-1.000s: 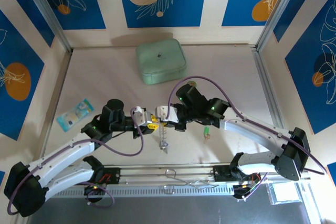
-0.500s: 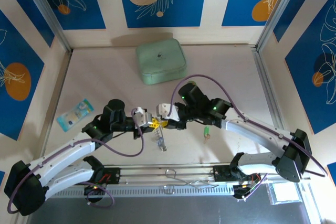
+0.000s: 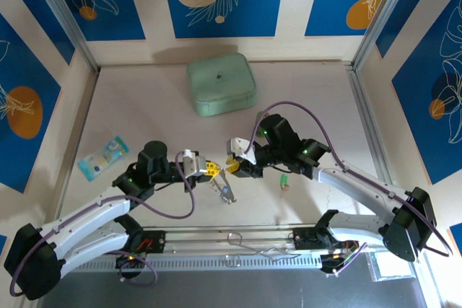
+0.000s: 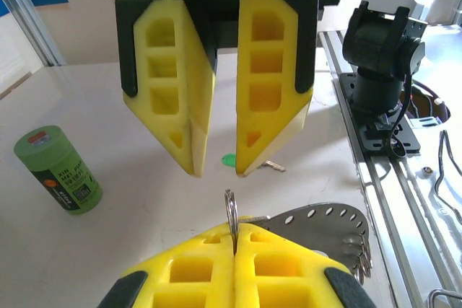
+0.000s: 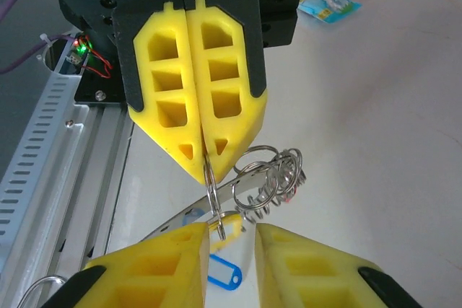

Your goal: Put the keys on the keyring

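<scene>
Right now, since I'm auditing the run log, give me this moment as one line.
left pincer: shut on keyring | right pincer: open, facing it | green key: loose on table

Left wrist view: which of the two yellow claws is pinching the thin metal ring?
The left gripper, at the bottom edge, fingers pressed together on the metal ring. The right gripper above it has a clear gap between its fingers.

At the middle of the table [image 3: 144, 106], the 2 grippers are set tip to tip, the left gripper [image 3: 209, 169] left of the right gripper [image 3: 234, 166]. The keyring [image 4: 230, 210] is pinched in the left one. A case [image 3: 221, 84] is placed behind them, a packet [image 3: 103, 156] far left, and a cylinder [image 3: 284, 180] right of them.
</scene>
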`<state>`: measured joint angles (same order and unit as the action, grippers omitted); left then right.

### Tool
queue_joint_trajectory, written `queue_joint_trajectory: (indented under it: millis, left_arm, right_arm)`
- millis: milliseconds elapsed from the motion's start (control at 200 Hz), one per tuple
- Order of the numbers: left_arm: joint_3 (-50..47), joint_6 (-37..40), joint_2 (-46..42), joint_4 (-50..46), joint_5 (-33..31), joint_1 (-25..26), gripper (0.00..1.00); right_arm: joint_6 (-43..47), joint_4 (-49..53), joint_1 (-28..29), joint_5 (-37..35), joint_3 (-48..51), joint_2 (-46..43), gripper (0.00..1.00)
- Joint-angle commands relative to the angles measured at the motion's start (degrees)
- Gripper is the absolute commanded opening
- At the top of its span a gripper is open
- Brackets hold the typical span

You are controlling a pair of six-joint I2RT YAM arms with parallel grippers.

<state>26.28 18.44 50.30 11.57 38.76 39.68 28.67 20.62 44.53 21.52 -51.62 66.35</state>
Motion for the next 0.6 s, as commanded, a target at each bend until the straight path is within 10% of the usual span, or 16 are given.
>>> queue_joint_trajectory:
  millis: [0,595]
  left_arm:
    - [-0.2,-0.5,-1.1,3.5,2.2,0.7,0.0]
    - [0.0,-1.0,-0.8,5.3,3.4,0.7,0.0]
  right_arm:
    - [-0.4,0.9,-0.2,2.5,-0.1,0.8,0.24]
    - [-0.1,1.9,-0.1,3.9,-0.6,2.3,0.03]
